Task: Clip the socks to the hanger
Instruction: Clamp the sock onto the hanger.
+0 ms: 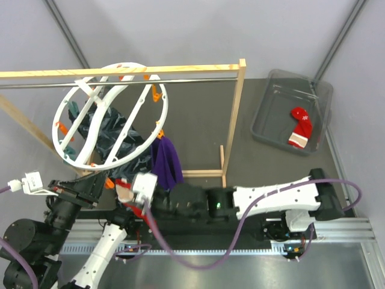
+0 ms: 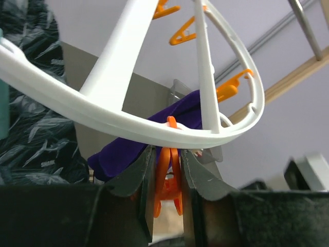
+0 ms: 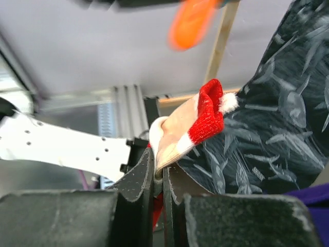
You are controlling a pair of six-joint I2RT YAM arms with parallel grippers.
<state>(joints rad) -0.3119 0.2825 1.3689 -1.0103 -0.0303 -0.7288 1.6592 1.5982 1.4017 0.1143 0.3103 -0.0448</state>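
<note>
Pinching an orange clip [image 2: 167,177] between its fingers [image 2: 143,172], the left gripper [image 2: 165,159] is sitting just under the lowest part of the hanger [image 2: 77,109] rim, and the clip is hanging from that rim. The hanger is hanging tilted from a metal rail [image 1: 198,80] on a wooden rack [image 1: 242,108], with a dark patterned cloth [image 2: 31,134] draping behind its cross bars.

Just right of the pinched clip, below the hanger's bottom edge, the right gripper [image 3: 162,172] is clamping tight on a red sock [image 3: 203,121], whose white-tipped end is sticking up past the fingertips. A blurred orange shape [image 3: 190,20] is showing above that sock in the right wrist view, probably one of the hanger's clips.

Further right, a purple sock [image 1: 166,161] is dangling from the hanger's lower right rim. Well to the right of the hanger, beyond the rack's upright post, a grey bin [image 1: 274,114] is sitting on the table [image 1: 252,168] with a second red sock [image 1: 300,126] lying inside it.
</note>
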